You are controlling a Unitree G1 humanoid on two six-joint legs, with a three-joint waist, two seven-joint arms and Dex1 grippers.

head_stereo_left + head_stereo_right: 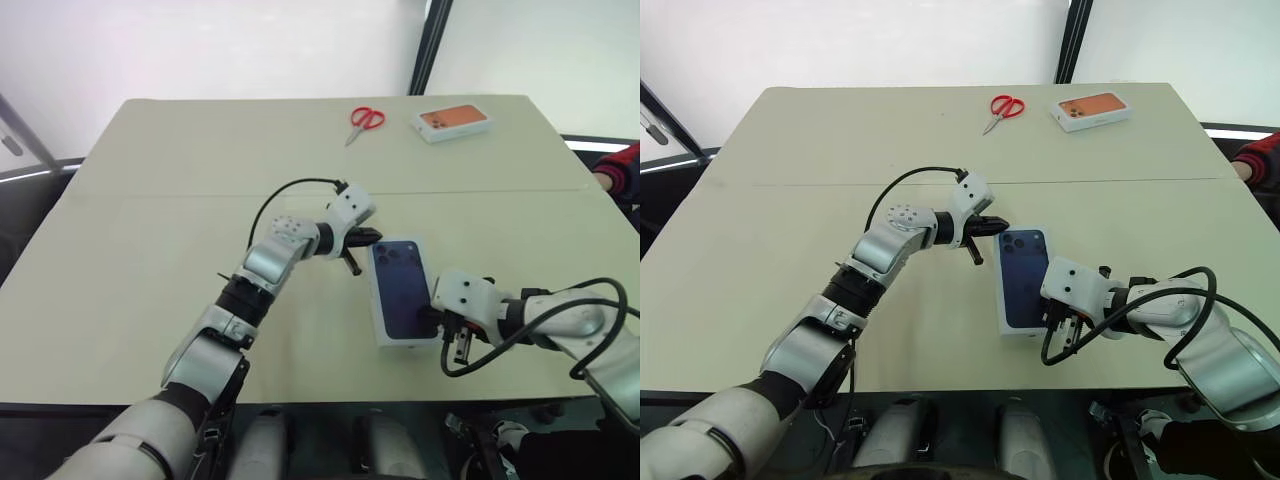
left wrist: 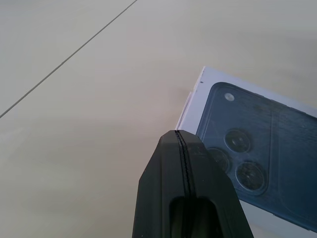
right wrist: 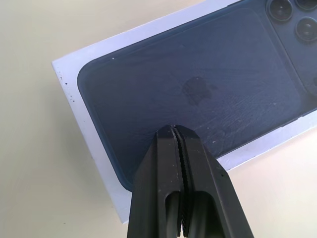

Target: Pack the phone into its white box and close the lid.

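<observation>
The lid, white with a dark blue phone picture on its face, lies flat over the white box near the table's front middle. Of the box, a thin white side shows under the lid. The phone itself is hidden. My left gripper is shut, and its tip is at the lid's far left corner by the printed lenses. My right gripper is also shut. Its tip is over the lid's near right part, close to the long edge. Neither gripper holds anything.
Red-handled scissors and a white box with an orange picture lie at the far side of the beige table. A person's red sleeve shows at the right edge.
</observation>
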